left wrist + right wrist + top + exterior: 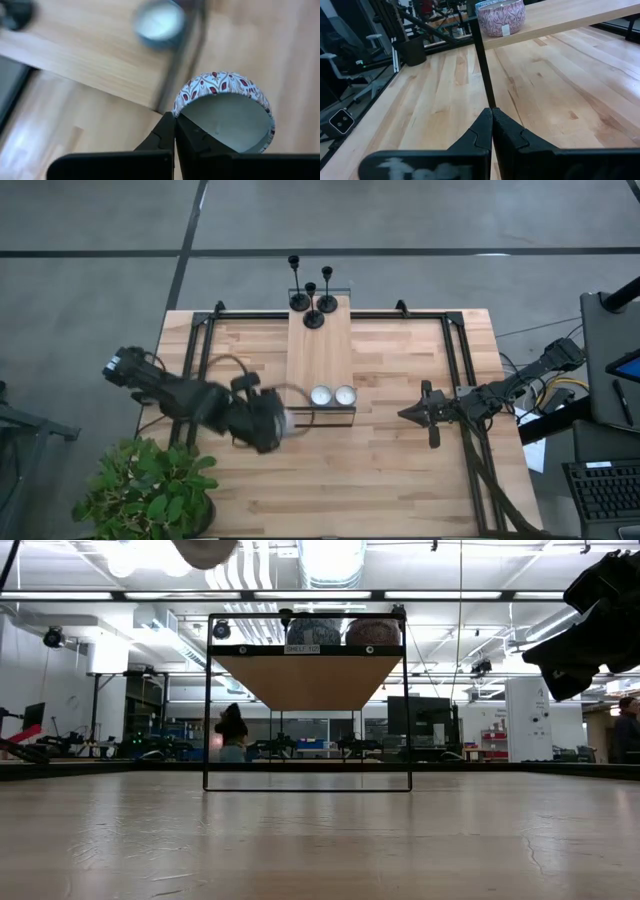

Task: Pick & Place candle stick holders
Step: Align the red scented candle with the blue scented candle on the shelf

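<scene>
Three black candle stick holders point(312, 292) stand upright in a tight cluster at the far end of a raised wooden shelf point(320, 350) that runs down the middle of the table point(400, 470). Two of them sit at the shelf's far edge, the third just nearer. At the near end of the same shelf sit two patterned tealight tins point(332, 395), side by side. The left tool point(272, 420) hovers just left of that near end, its fingers pinched together on the rim of a third patterned tin point(225, 117), which shows as a round, red-and-blue decorated cup tilted on its side. The right tool point(412, 414) waits over the table to the right of the shelf, fingers pressed together with nothing between them. A potted plant point(150, 490) stands at the near left corner of the table.
</scene>
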